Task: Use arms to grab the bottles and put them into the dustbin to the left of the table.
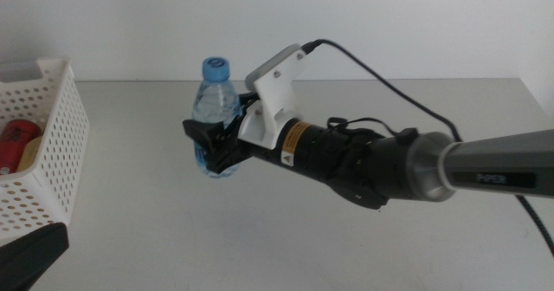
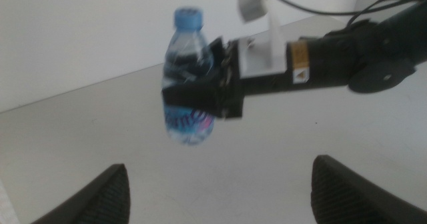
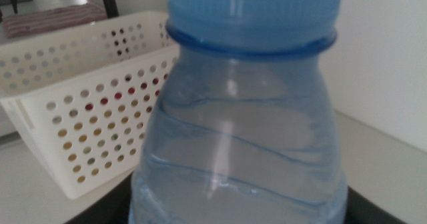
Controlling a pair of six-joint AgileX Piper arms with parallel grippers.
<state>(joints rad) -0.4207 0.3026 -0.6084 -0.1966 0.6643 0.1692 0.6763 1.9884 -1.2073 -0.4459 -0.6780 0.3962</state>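
Observation:
My right gripper (image 1: 210, 142) reaches in from the right and is shut on the small clear water bottle with the blue cap (image 1: 215, 90). It holds the bottle upright over the table's middle, to the right of the dustbin (image 1: 61, 144). The bottle (image 3: 247, 131) fills the right wrist view, with the dustbin (image 3: 73, 117) behind it. The left wrist view shows the bottle (image 2: 189, 57) in the right gripper (image 2: 200, 97). The red can (image 1: 17, 142) lies in the dustbin. My left gripper (image 2: 221, 167) is open and empty, and waits at the bottom left (image 1: 30, 255). The yellow-liquid bottle is not in view.
The off-white table (image 1: 346, 239) runs to a white wall at the back. A tan thing (image 1: 31, 155) lies beside the can in the dustbin; I cannot make it out. The right arm's black cable (image 1: 389, 87) arches over the table.

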